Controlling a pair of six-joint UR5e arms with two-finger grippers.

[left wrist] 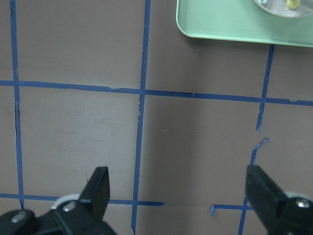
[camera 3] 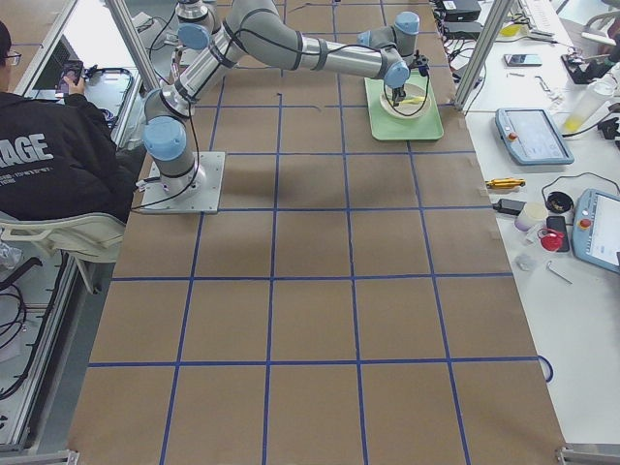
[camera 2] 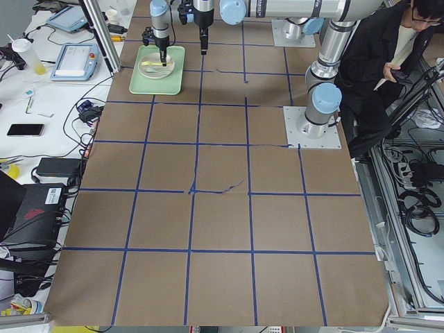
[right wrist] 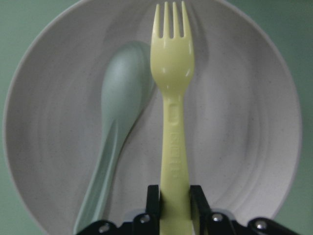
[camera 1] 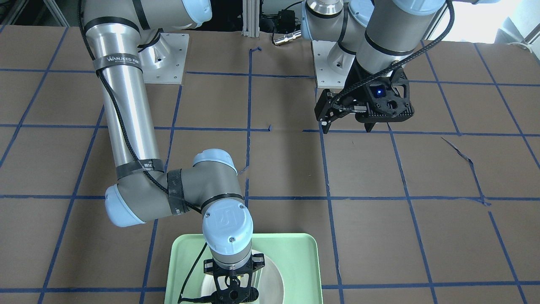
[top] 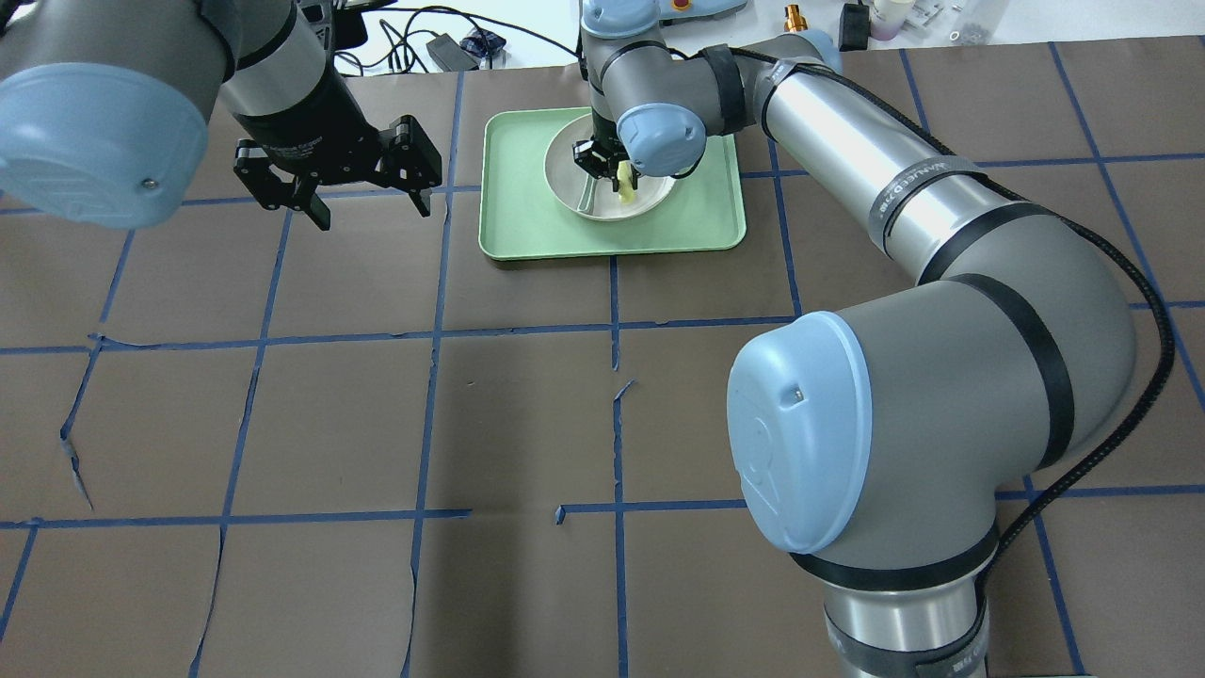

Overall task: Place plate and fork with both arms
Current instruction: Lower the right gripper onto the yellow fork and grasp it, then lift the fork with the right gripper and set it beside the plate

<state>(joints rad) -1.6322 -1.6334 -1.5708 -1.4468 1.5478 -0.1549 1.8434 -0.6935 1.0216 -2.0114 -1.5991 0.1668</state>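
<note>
The white plate [top: 565,181] sits on a mint-green tray [top: 527,221] at the far middle of the table. My right gripper [top: 607,169] is over the plate, shut on the handle of the pale-yellow fork [right wrist: 173,73]. The right wrist view shows the jaws [right wrist: 174,205] clamping the handle, tines pointing away over the plate [right wrist: 244,122]. Whether the fork touches the plate I cannot tell. My left gripper [top: 374,215] is open and empty, above bare table to the tray's left. In the left wrist view its fingers [left wrist: 98,188] are spread wide.
A pale grey-green spoon [right wrist: 122,98] lies in the plate beside the fork. The tray corner [left wrist: 205,24] shows at the top of the left wrist view. Blue tape lines grid the brown table. A person [camera 2: 388,62] sits by the robot base.
</note>
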